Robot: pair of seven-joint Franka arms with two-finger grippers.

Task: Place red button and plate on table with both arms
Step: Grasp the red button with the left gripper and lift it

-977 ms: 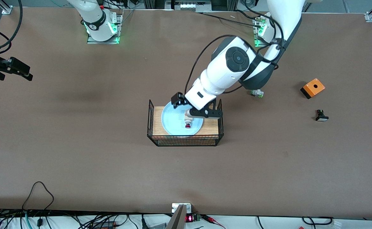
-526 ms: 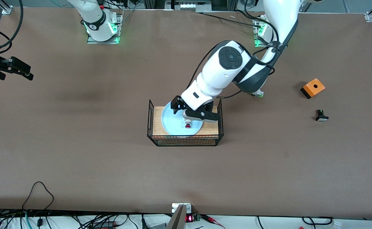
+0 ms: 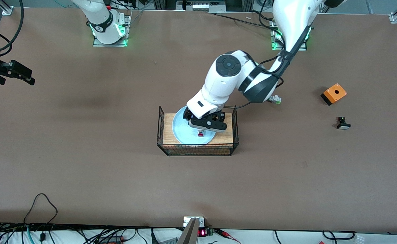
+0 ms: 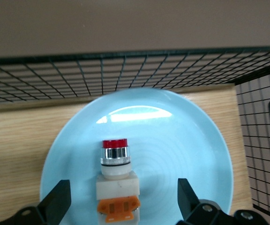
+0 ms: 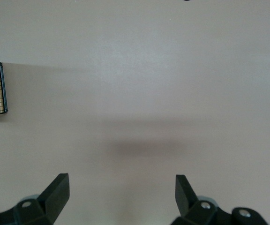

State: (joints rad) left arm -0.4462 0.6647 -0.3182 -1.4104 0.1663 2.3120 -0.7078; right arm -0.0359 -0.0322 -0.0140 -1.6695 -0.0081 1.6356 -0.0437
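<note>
The light blue plate [image 3: 184, 130] [image 4: 182, 140] lies on the wood top of a black wire rack [image 3: 198, 149] in the middle of the table [image 3: 83, 162]. The red button [image 3: 201, 134] [image 4: 116, 180] lies on the plate on its side, with its red cap pointing toward the front camera. My left gripper [image 3: 202, 128] [image 4: 123, 197] hangs open just over the plate. Its two fingers stand on either side of the button's white and orange end without touching it. My right gripper [image 3: 27, 79] [image 5: 122, 192] waits open over bare table at the right arm's end.
An orange box [image 3: 334, 94], a black-bodied white-capped button [image 3: 343, 123] and a small white-and-green part [image 3: 275, 99] lie toward the left arm's end. The rack's wire walls [image 4: 125, 70] rise around the plate.
The left arm has come down a little, its open gripper still over the button on the plate. The right gripper has barely moved.
</note>
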